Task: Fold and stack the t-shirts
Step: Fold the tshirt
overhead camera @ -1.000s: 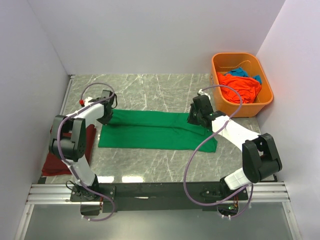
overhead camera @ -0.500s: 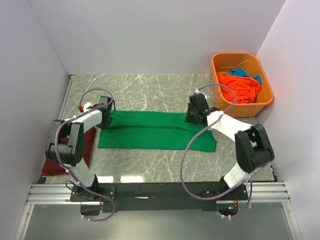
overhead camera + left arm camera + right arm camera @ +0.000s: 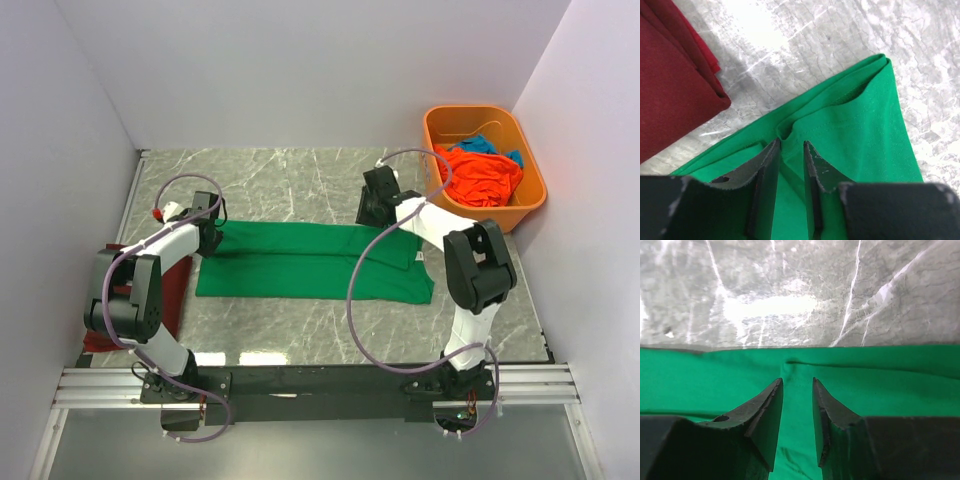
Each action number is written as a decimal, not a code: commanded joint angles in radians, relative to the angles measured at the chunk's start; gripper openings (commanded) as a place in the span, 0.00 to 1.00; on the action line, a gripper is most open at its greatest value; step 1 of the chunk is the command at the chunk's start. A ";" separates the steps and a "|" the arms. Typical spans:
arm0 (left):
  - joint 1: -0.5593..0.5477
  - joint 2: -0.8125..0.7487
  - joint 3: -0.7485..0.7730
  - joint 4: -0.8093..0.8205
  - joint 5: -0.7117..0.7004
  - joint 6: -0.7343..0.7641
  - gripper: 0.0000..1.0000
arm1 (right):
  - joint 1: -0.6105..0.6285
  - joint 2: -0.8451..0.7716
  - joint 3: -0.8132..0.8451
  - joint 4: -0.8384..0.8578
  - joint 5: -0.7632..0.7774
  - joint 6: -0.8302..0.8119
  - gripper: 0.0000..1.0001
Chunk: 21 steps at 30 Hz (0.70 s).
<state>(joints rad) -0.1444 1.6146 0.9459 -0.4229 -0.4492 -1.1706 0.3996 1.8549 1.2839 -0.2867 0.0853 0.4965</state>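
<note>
Left gripper (image 3: 791, 145) stands slightly apart, astride a pucker in the green shirt (image 3: 865, 130); the maroon shirt (image 3: 670, 90) lies left of it. Right gripper (image 3: 797, 382), also slightly apart, hovers over the green shirt's far edge.

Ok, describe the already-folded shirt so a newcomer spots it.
On the marble table, look along the left edge by the left arm. The dark red shirt lies there folded, unlike the long green shirt mid-table or the crumpled orange shirt in the tub.
</note>
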 commanded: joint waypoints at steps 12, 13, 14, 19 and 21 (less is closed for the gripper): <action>0.003 -0.012 -0.002 0.036 0.026 0.022 0.29 | 0.047 0.141 0.133 -0.038 0.040 0.011 0.39; 0.003 -0.009 0.001 0.036 0.024 0.022 0.29 | 0.051 0.147 0.137 -0.042 0.051 0.013 0.39; 0.003 -0.007 -0.001 0.036 0.024 0.022 0.29 | 0.053 0.153 0.140 -0.045 0.057 0.011 0.39; 0.003 -0.009 -0.002 0.036 0.026 0.022 0.28 | 0.061 0.159 0.143 -0.058 0.109 0.017 0.35; 0.003 -0.009 -0.001 0.038 0.027 0.022 0.27 | 0.061 0.150 0.135 -0.058 0.120 0.019 0.30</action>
<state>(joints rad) -0.1444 1.6146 0.9424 -0.4049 -0.4301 -1.1633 0.4511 2.0056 1.3846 -0.3355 0.1490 0.5049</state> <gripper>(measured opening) 0.274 0.326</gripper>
